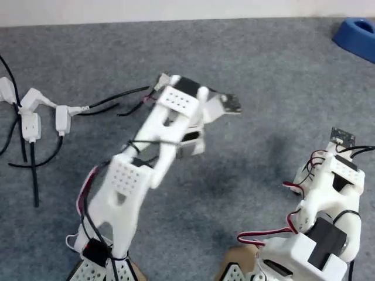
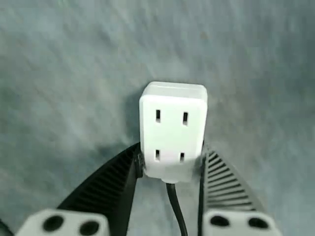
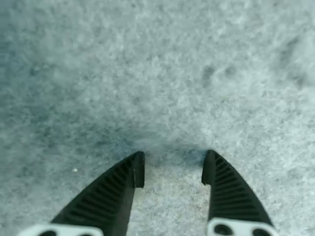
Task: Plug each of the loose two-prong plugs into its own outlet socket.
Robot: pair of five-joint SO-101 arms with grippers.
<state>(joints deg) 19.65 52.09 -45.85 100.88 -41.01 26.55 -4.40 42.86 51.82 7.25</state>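
Observation:
A white outlet block (image 2: 172, 130) with two pairs of slots and a black cord is clamped at its lower sides by my left gripper (image 2: 171, 160), which is shut on it above the grey carpet. In the high view the left arm (image 1: 158, 146) stretches to the middle of the carpet, with the block partly hidden under its wrist. White plugs (image 1: 62, 119) and another white block (image 1: 30, 126) with black cords lie at the far left. My right gripper (image 3: 173, 162) is open over bare carpet with nothing between its fingers. The right arm (image 1: 328, 193) is folded at the lower right.
A blue container (image 1: 358, 35) sits at the far right corner. Black cords (image 1: 35, 175) trail over the carpet on the left. Open carpet (image 1: 275, 105) lies between the two arms.

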